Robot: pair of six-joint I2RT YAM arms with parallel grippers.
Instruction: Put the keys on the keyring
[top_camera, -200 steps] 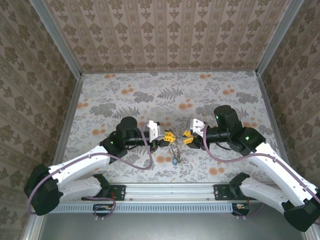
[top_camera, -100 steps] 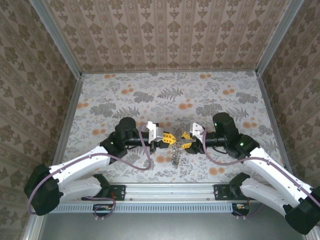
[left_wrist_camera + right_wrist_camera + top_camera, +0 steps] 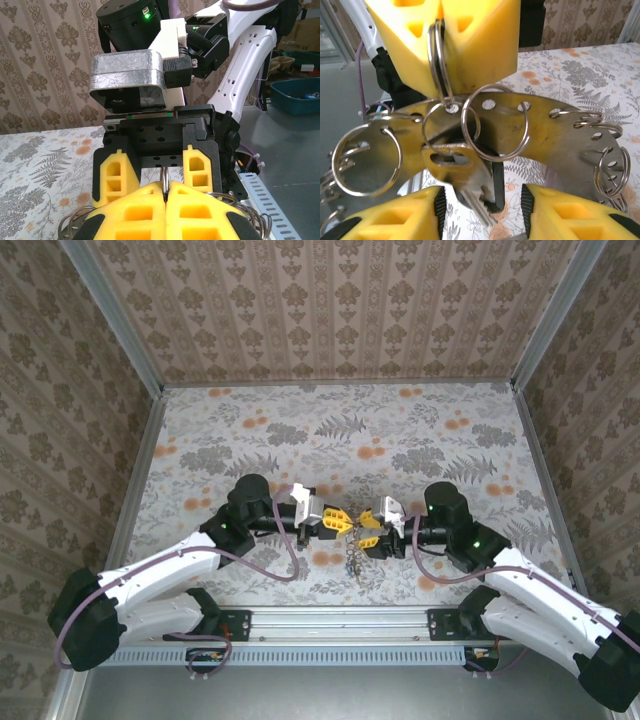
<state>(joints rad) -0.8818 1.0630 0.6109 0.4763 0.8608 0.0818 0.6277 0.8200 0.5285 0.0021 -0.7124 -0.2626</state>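
My left gripper point(image 3: 340, 523) is shut on a thin split ring point(image 3: 165, 179) of the keyring point(image 3: 353, 558), which hangs below it over the near middle of the table. In the right wrist view the keyring point(image 3: 560, 125) is a flat metal hoop with holes and several small split rings. A metal key point(image 3: 451, 159) with a slotted head hangs from one ring, a black piece point(image 3: 498, 192) behind it. My right gripper point(image 3: 366, 530) faces the left one. Its jaws stand open on either side of the key's blade, not touching it.
The floral table cloth point(image 3: 330, 430) runs back to patterned walls on three sides. A metal rail point(image 3: 340, 620) lies along the near edge by the arm bases. A blue bin point(image 3: 297, 95) sits off the table in the left wrist view.
My right gripper has moved left and nearer, up to the left gripper and the hanging keyring, and its jaws have opened wider. The left gripper has stayed shut on the ring.
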